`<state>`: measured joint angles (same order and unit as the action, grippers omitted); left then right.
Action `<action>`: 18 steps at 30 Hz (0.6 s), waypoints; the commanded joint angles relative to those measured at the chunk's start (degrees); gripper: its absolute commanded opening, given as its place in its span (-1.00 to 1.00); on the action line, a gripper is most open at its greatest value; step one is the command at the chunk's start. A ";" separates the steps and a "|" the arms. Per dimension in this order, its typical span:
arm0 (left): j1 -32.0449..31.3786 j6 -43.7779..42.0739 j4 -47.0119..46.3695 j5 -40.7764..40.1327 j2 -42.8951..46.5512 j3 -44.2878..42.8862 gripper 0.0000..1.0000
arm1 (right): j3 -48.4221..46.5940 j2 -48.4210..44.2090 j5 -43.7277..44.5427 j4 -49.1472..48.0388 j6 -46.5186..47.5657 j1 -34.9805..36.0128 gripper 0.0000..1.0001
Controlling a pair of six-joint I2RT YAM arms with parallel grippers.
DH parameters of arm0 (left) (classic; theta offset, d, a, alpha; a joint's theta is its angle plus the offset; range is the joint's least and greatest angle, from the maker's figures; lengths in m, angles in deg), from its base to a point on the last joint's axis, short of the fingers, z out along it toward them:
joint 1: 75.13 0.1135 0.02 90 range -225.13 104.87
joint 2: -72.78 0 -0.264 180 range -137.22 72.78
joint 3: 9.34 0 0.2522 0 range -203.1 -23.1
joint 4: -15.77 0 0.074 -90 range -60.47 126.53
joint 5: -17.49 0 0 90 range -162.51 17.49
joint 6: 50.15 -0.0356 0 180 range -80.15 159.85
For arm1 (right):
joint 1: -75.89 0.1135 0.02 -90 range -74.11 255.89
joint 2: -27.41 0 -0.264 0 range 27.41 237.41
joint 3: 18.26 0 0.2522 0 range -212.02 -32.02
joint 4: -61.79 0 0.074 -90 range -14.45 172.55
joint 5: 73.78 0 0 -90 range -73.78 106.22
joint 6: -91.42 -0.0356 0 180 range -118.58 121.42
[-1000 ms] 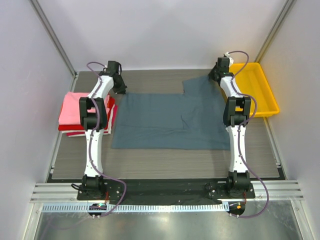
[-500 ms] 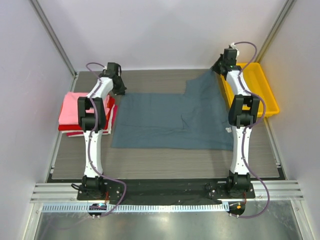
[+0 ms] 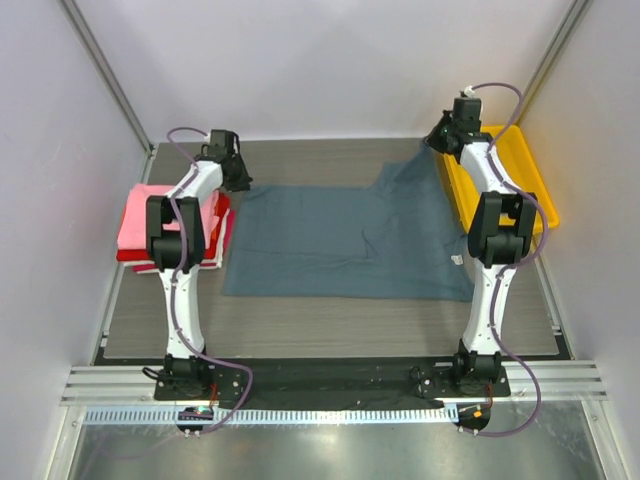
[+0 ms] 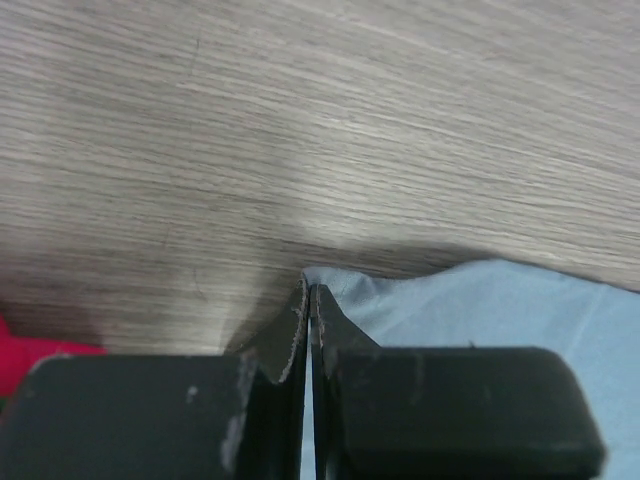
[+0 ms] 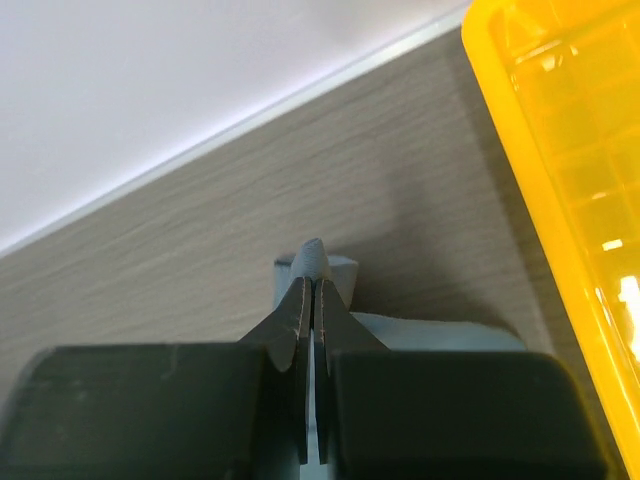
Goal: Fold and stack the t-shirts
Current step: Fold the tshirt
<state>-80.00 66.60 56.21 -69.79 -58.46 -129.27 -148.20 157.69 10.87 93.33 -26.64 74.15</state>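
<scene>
The left tool is closed, its two black fingers pinching the far left corner of the blue-grey shirt. In the left wrist view the cloth comes to a point right at the fingertips, low over the wood-grain tabletop, with a thin shadow beneath it. The right tool is also closed, and it grips the shirt's far right corner. A small tip of fabric sticks out past the fingertips there. In the top view the cloth slopes up from the tabletop to this tool, so that corner stands higher than the rest of the shirt.

The shirt itself lies spread across the middle of the tabletop, mostly flat, with a few soft creases right of its centre. Its near edge runs straight, and the far edge steps back towards the right corner.

Just left of the shirt sits a stack of folded shirts, a pink one on top of a red one. Just right of the shirt, beside the raised corner, lies a yellow tray.
</scene>
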 commanded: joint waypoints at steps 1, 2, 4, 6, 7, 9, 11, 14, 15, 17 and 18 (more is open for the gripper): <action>0.03 -0.64 -6.11 0.18 6.43 2.01 -1.00 | 3.84 -9.23 -1.25 -1.78 1.42 -0.46 -0.97; 0.03 -0.73 -7.07 0.18 6.87 2.54 -0.99 | 4.90 -10.21 -1.60 -1.87 1.34 -0.55 -0.97; 0.03 -0.99 -7.78 0.62 7.49 3.60 -1.00 | 8.15 -12.14 -2.04 -2.31 1.16 -0.72 -0.98; 0.03 -0.99 -8.31 1.58 8.02 4.21 -0.99 | 11.48 -14.87 -2.91 -2.75 0.63 -1.07 -0.97; 0.03 -0.90 -8.57 2.19 8.28 4.56 -1.00 | 12.63 -15.75 -3.27 -3.01 0.54 -1.16 -0.97; 0.03 -0.73 -9.62 2.38 9.33 6.14 -1.00 | 16.23 -18.65 -3.71 -3.71 0.46 -1.25 -0.97; 0.03 -0.64 -10.68 2.20 10.21 7.29 -0.99 | 18.44 -20.58 -3.88 -4.07 0.46 -1.34 -0.98; 0.03 -1.08 -11.29 1.41 11.71 8.87 -0.99 | 22.57 -23.92 -4.06 -4.60 0.37 -1.34 -0.98; 0.12 -1.08 -11.30 1.41 12.23 9.22 -1.00 | 24.06 -25.24 -4.06 -4.95 0.37 -1.34 -0.98; 0.03 -0.99 -11.30 1.06 13.02 9.93 -1.00 | 25.30 -26.39 -4.67 -5.12 0.28 -1.34 -0.97; 0.12 -0.82 -11.38 1.06 13.29 10.80 -1.00 | 26.52 -27.00 -4.85 -5.12 0.11 -1.34 -0.97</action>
<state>-80.00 66.38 47.97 -68.41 -49.54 -119.46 -123.62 135.02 7.60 90.95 -26.35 72.86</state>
